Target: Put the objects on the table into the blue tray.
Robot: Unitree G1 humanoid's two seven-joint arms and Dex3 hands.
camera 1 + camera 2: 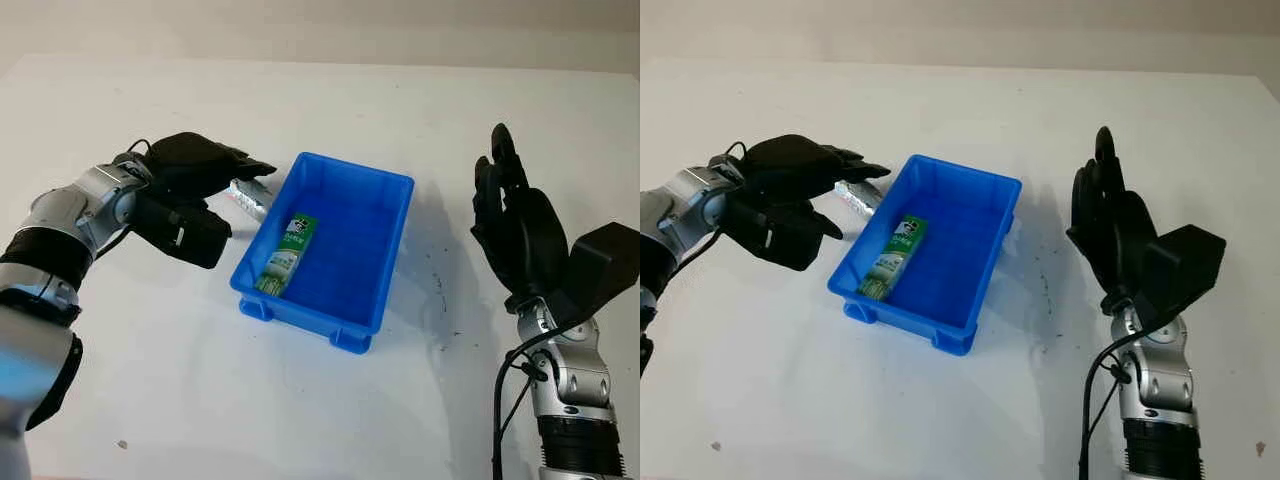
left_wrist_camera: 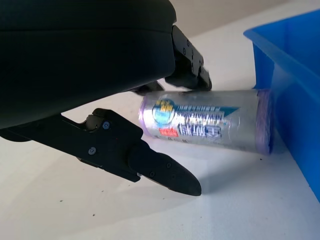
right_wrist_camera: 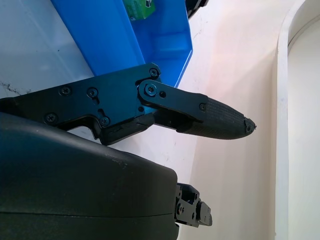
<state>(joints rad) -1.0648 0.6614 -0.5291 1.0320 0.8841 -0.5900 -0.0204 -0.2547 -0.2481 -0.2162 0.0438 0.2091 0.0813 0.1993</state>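
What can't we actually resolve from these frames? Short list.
- Silver tube: in the eye views the left hand covers part of it; in the left wrist view its far end meets the blue tray wall, contact unclear.
- Left hand's grip: fingers flank the tube, touch not visible.
- Green carton: print too small to read; cut by the edge in the right wrist view.
- Right hand: open, raised beside the tray.

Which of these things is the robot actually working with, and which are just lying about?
Part of the job:
blue tray
green carton, already in the tray
silver tube on the table against the tray's outer wall
left hand, open around the tube

Just there:
right hand, open, raised beside the tray
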